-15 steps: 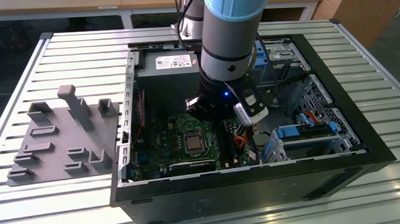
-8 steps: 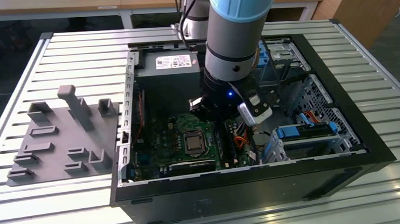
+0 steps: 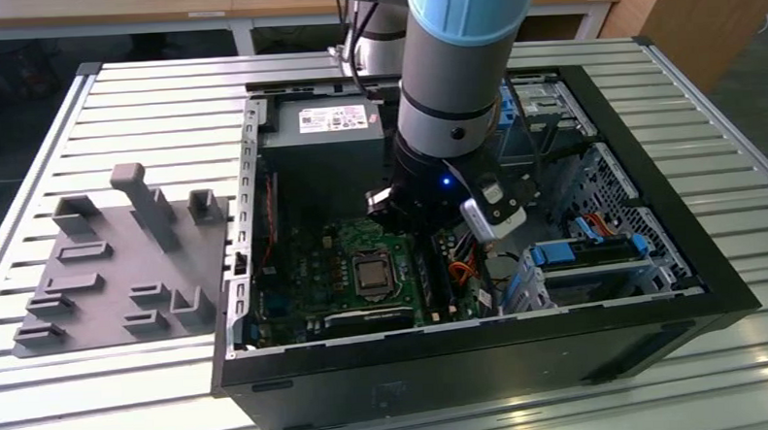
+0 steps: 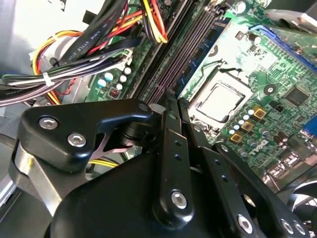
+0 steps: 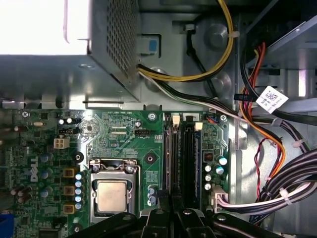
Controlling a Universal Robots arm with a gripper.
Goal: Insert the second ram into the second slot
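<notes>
Ram: a thin blue stick with dark chips (image 4: 203, 54) stands on edge along the slots (image 5: 181, 153), on the side nearest the CPU (image 5: 111, 196). I cannot tell whether this is the second ram or another one already seated, nor whether it is pressed fully home.
Why there: upright and in line with the slot is the only way such a stick goes in, edge first and straight down.
Jaws: narrow. In the second wrist view the two fingers run side by side and nearly meet at the tips. I can make out nothing between them, though a board seen edge-on could hide there.
Gripper: the gripper (image 4: 172, 96) hangs low over the near end of the slot bank with its tips aimed along the slot lines. That pose suits pressing or guiding a stick, not a wide grab.
Arm: the arm (image 3: 462, 66) comes down almost vertically into the case (image 3: 493, 332), probably to stay clear of its walls and the drive bays.
Cables: bundled wires (image 4: 99, 44) lie just beside the slots, tied away from the gripper's path.
Motherboard: it lies flat on the case floor, so the slots face upward toward the wrist.
Outside: a grey fixture (image 3: 115, 275) with pegs and pockets sits on the tabletop (image 3: 146, 109) at the exterior view's left, right beside the case.
</notes>
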